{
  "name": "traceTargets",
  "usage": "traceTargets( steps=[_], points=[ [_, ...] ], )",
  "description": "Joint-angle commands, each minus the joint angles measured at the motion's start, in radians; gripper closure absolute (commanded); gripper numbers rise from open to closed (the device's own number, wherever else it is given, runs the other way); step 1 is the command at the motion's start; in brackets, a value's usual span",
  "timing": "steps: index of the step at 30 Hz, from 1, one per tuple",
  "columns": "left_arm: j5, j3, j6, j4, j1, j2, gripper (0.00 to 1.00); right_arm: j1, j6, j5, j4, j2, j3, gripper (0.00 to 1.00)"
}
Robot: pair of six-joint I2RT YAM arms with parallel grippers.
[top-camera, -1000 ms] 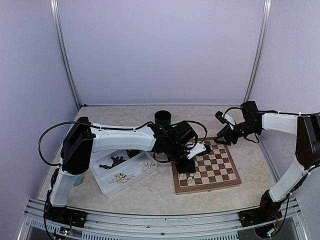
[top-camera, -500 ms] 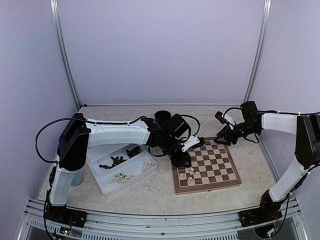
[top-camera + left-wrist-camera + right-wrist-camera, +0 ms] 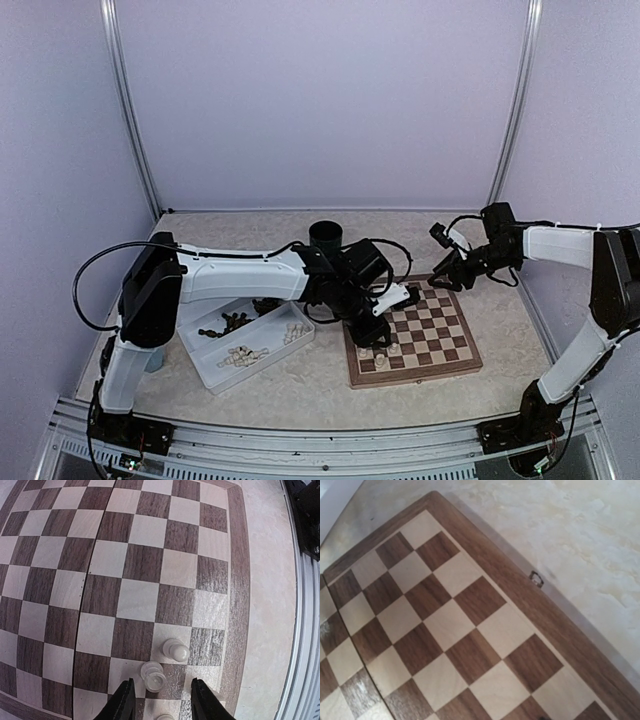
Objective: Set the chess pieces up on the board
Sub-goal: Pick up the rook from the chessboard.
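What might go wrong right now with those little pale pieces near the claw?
The left claw is open right at the cream chess pieces crowded in a corner of the chessboard; lifting away carelessly may topple one. The nearest piece seems to straddle two squares, so it may need re-placing.

Chkd board (image 3: 445, 630) corner, dk/lt squares, sm metal clasp (image 3: 536, 578) on border, marbled table (image 3: 560, 525) beyond
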Motion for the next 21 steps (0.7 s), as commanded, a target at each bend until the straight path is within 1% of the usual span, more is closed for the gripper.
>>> traceTargets(
  steps=[1,8,9,12,14,17,21],
  points=[
    [-0.037,0.047,0.019,-0.002,0.005,0.043,0.63,-0.007,-0.006,-0.009,-0.021,0.012,0.027,0.51],
    [-0.027,0.081,0.020,0.004,0.008,0.072,0.65,-0.007,-0.006,-0.011,-0.024,0.014,0.027,0.51],
    [-0.024,0.086,0.019,0.003,0.008,0.074,0.67,-0.007,-0.006,-0.010,-0.024,0.014,0.028,0.51],
    [-0.014,0.088,0.020,-0.002,0.008,0.078,0.80,-0.007,-0.006,-0.008,-0.023,0.011,0.026,0.51],
    [-0.020,0.083,0.019,-0.007,0.009,0.071,0.85,-0.007,-0.005,-0.009,-0.024,0.012,0.027,0.51],
    [-0.055,0.052,0.017,-0.015,0.010,0.026,0.89,-0.007,-0.006,-0.010,-0.023,0.014,0.028,0.50],
    [-0.094,-0.019,0.013,-0.012,0.020,-0.081,0.90,-0.007,-0.006,-0.013,-0.023,0.019,0.028,0.50]
  ],
)
